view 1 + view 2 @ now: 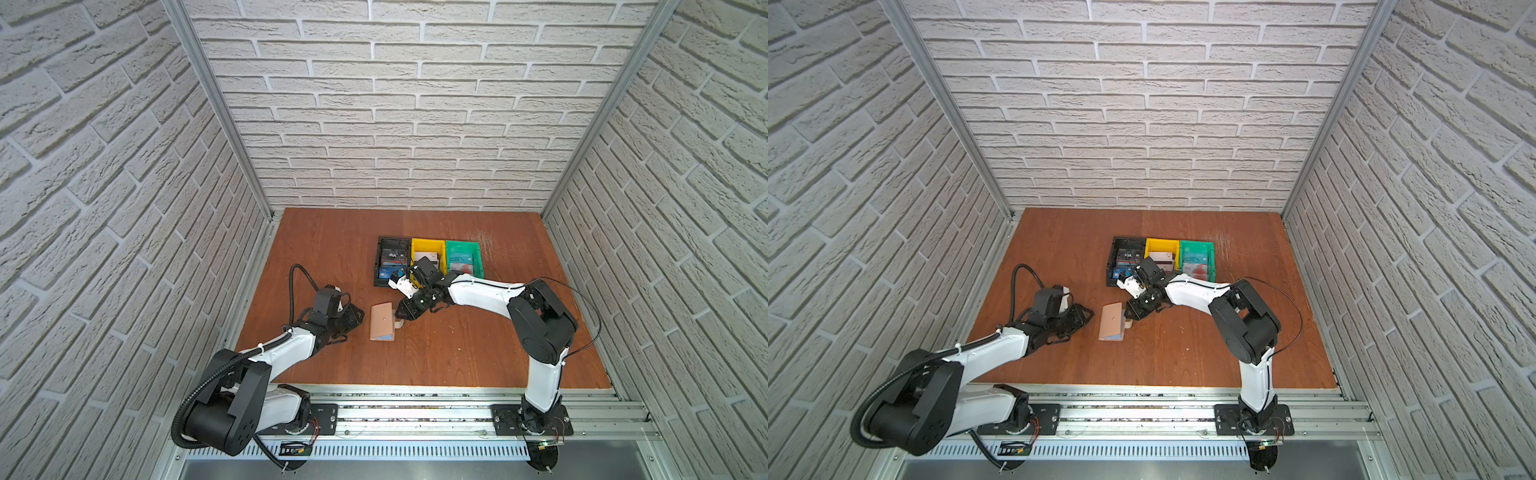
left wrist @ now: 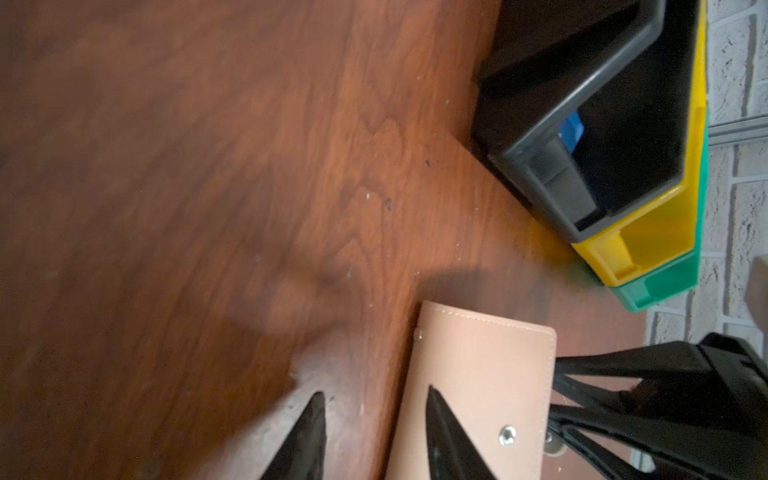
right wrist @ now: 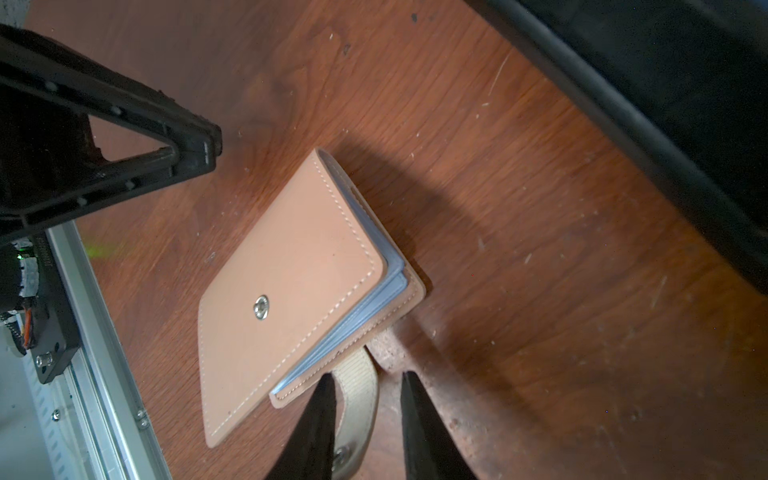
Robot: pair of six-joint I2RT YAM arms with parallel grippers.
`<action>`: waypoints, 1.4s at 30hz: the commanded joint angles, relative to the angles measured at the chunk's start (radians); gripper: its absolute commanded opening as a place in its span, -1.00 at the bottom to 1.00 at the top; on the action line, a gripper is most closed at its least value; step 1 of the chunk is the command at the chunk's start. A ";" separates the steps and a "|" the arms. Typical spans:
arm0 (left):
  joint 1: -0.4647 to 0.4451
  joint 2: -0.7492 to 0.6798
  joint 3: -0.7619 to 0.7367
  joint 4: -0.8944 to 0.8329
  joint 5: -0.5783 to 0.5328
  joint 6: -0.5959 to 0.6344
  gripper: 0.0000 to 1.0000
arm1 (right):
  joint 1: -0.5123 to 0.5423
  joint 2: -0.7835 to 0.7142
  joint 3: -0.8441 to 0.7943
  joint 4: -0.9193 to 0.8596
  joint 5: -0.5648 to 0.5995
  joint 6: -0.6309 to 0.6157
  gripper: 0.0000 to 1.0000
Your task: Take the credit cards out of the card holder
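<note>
The tan-pink card holder [image 1: 381, 322] [image 1: 1112, 322] lies closed on the wooden table, its snap stud [image 3: 261, 308] facing up. Light-blue sleeve edges [image 3: 395, 266] show between its covers, and the credit cards are hidden inside. Its snap tab [image 3: 361, 374] hangs loose between the fingertips of my right gripper [image 3: 368, 375] [image 1: 400, 320], which is open with a gap beside the tab. My left gripper [image 2: 375, 392] [image 1: 360, 318] stands open just left of the holder [image 2: 478, 374]. In the right wrist view a strip of table separates its fingers [image 3: 195, 153] from the holder.
Three bins stand side by side behind the holder: black [image 1: 377, 266], yellow [image 1: 415, 249] and green [image 1: 478, 259], each holding loose cards. My right forearm reaches over the front of the yellow and green bins. Brick-patterned walls enclose the table on three sides.
</note>
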 commanded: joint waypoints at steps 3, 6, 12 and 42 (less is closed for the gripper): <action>-0.009 0.015 0.020 0.045 0.032 -0.007 -0.29 | 0.024 0.006 0.040 -0.007 -0.026 -0.015 -0.43; -0.009 0.033 0.007 0.072 0.045 -0.018 -0.29 | 0.038 0.005 0.066 -0.019 -0.044 -0.019 -0.43; -0.011 0.121 -0.002 0.173 0.125 -0.053 -0.56 | 0.062 0.030 0.135 -0.075 -0.032 -0.036 -0.43; -0.009 0.202 0.026 0.175 0.160 -0.041 -0.94 | 0.062 0.018 0.080 -0.093 0.108 -0.029 -0.48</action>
